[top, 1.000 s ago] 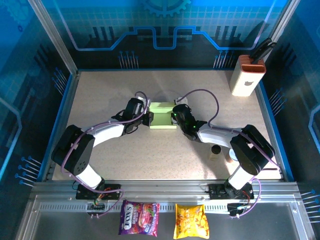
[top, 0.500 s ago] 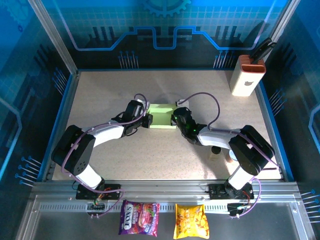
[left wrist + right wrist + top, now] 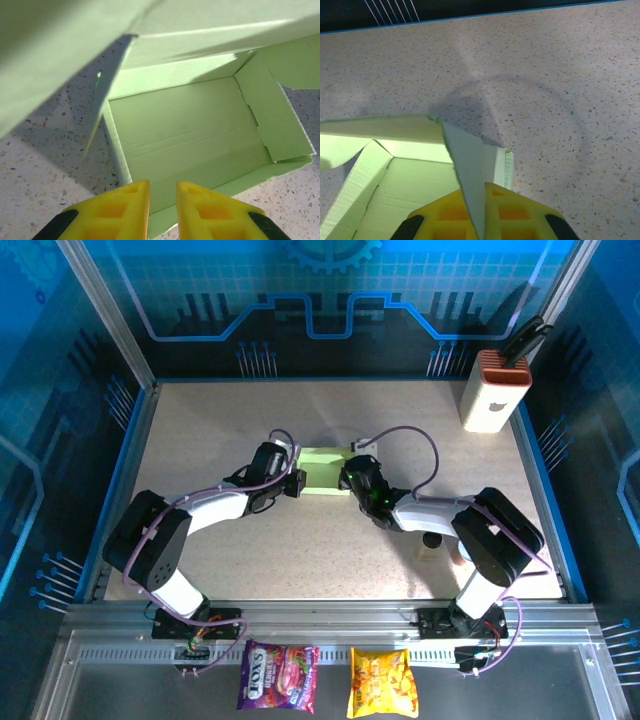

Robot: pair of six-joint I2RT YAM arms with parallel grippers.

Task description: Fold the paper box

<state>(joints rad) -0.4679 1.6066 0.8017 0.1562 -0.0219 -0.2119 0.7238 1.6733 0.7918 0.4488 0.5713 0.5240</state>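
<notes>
Since the earlier frame the right pincer point(image 3: 347, 478) has edged a little toward the left arm, and the paper box point(image 3: 325, 472) between the two arms now shows a narrower pale green face from above. The box sits near the middle of the counter point(image 3: 220, 420), with the left pincer point(image 3: 298, 480) at its left end and the right pincer at its right end.

In the right wrist view, the right pincer point(image 3: 475, 192) is pressed together on a thin upright flap of the box point(image 3: 415, 185); the flap runs between the yellow fingers point(image 3: 512, 210).

In the left wrist view, the left pincer point(image 3: 162, 187) sits at the near wall of the box point(image 3: 190, 135), looking into its open tray, with a large flap overhead. Its fingers stand close with a narrow slit between them; whether they pinch the card I cannot tell.
</notes>
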